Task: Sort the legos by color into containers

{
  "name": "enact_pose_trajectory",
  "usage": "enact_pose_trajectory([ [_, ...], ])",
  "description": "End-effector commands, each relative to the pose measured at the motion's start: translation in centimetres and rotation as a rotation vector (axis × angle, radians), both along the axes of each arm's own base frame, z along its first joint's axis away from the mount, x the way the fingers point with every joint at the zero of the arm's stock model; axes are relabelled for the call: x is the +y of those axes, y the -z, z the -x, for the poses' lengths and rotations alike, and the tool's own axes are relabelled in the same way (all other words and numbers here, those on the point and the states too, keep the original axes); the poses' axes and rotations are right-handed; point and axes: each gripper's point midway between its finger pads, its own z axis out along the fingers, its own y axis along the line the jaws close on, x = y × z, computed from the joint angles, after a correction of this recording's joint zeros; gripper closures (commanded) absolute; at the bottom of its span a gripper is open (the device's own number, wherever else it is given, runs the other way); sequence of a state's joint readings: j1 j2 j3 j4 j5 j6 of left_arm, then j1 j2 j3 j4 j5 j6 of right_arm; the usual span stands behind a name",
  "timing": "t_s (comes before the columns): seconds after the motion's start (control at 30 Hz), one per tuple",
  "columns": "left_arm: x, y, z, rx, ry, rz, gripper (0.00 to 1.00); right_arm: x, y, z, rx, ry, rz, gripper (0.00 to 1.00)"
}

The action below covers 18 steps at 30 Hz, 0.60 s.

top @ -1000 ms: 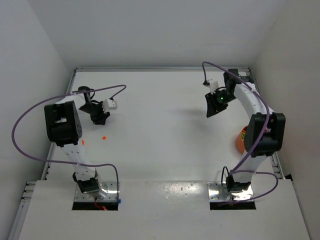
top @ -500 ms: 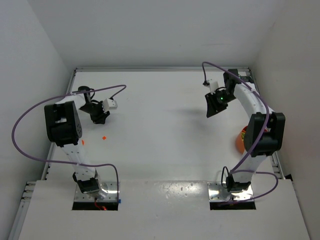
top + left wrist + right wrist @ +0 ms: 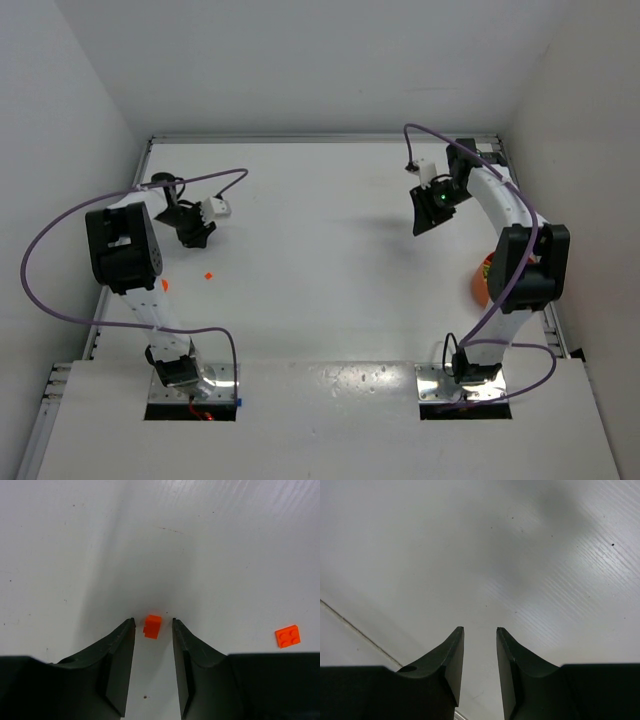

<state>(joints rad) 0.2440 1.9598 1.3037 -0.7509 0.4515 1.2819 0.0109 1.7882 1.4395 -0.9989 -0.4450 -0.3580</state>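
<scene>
Left wrist view is showing the left gripper (image 3: 153, 622) pointing down at the white worktop (image 3: 225, 540). Its jaws are standing partly open with an orange brick (image 3: 152, 626) sitting between the tips. A thin gap is showing on each side of that brick, so the jaws are bracketing it without touching or gripping it. A second orange brick (image 3: 287, 636) is lying flat, studs up, well off to the right of the right-hand fingertip. Its four studs are showing, but any lettering on them is too small to read.

Right wrist view is showing the right gripper (image 3: 480, 628) hanging over plain worktop, its jaws parted by a narrow slot and holding nothing. A thin dark line (image 3: 355, 628) is crossing the lower left of that view.

Top external view is placing the left gripper (image 3: 197, 232) toward the far left corner, close to the worktop's left edge and the side wall (image 3: 60, 150), with little room on that side. The right gripper (image 3: 428, 215) is hovering toward the far right, short of the far rail (image 3: 320, 137), and a broad stretch of white worktop is separating the two. Two loose orange bricks are lying near the left arm (image 3: 125, 250). The orange bowl (image 3: 478, 285) is sitting at the right edge, mostly hidden behind the right arm (image 3: 530, 260).
</scene>
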Motion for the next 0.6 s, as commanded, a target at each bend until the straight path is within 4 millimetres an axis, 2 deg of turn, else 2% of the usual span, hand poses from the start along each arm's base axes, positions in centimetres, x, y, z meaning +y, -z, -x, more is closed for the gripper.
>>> enact_pose_trajectory([
  [0.0,2.1,2.7,2.0,0.084,-0.008,-0.069,0.59,0.3,-0.6,-1.0,-0.026,0.004,-0.003,0.67],
  [0.13,2.0,2.8,1.8,0.081,-0.007,-0.06,0.65,0.3,-0.6,-1.0,-0.026,0.004,-0.003,0.67],
  [0.23,2.0,3.1,1.9,0.09,-0.007,-0.058,0.75,0.3,-0.4,-0.7,-0.016,0.004,-0.003,0.67],
  [0.37,1.5,3.5,2.4,0.116,0.005,-0.051,0.99,0.5,-0.8,-1.0,-0.037,0.001,-0.013,0.67],
  [0.43,1.0,3.5,2.6,0.132,-0.002,-0.046,1.0,1.0,-0.7,-1.0,-0.04,-0.01,-0.023,0.67],
  [0.53,-0.3,1.6,2.7,0.113,-0.02,0.02,1.0,1.8,-1.3,-1.1,-0.059,-0.019,-0.056,0.67],
  [0.57,-1.5,0.9,2.7,0.105,-0.021,0.086,1.0,2.6,-1.5,-1.2,-0.066,-0.027,-0.083,0.66],
])
